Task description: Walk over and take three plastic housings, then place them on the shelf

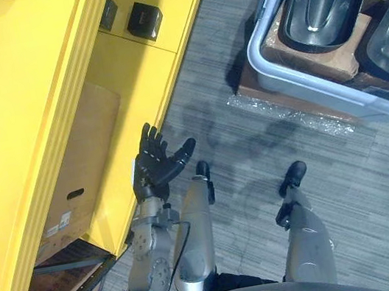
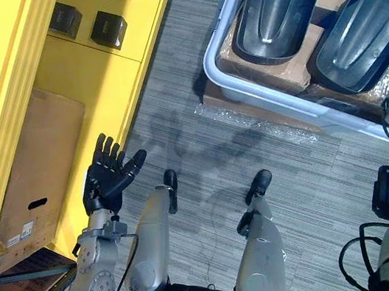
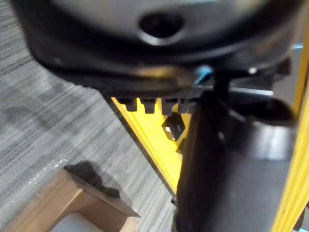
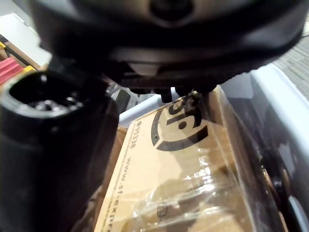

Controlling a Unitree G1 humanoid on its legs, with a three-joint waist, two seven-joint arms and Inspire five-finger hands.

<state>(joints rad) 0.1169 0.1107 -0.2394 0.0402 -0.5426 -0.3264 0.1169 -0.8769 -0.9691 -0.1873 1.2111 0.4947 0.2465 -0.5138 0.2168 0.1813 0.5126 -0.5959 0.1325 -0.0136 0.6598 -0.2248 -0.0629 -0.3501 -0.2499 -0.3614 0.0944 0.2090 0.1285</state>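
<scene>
By the shelf, left hand point(image 1: 154, 165): fingers straight and spread, thumb out, palm up, holding nothing; just beside the shelf's lower front edge, above the floor.
Right hand point(image 4: 203, 48): at the tray's near side, over film-wrapped cardboard point(image 4: 183, 159); its fingers are straight and spread.
Left housing point(image 2: 275, 5): dark, glossy, long rounded shell; lies in the tray on cardboard; well apart from the left hand.
Right housing point(image 2: 366, 21): same kind, lying just beside the first in the same tray.
Tray point(image 2: 243, 81): pale grey, raised rim, to the robot's front right; rests on a flat brown base with clear film at its edge.
Shelf point(image 1: 131, 81): yellow, along the robot's left.
Black boxes point(image 1: 144, 21): at least three small ones on the shelf board, well ahead of the left hand.
Carton point(image 1: 81, 161): brown, on a lower level, just left of the left hand.
Floor point(image 1: 336, 189): grey striped carpet between shelf and tray.
</scene>
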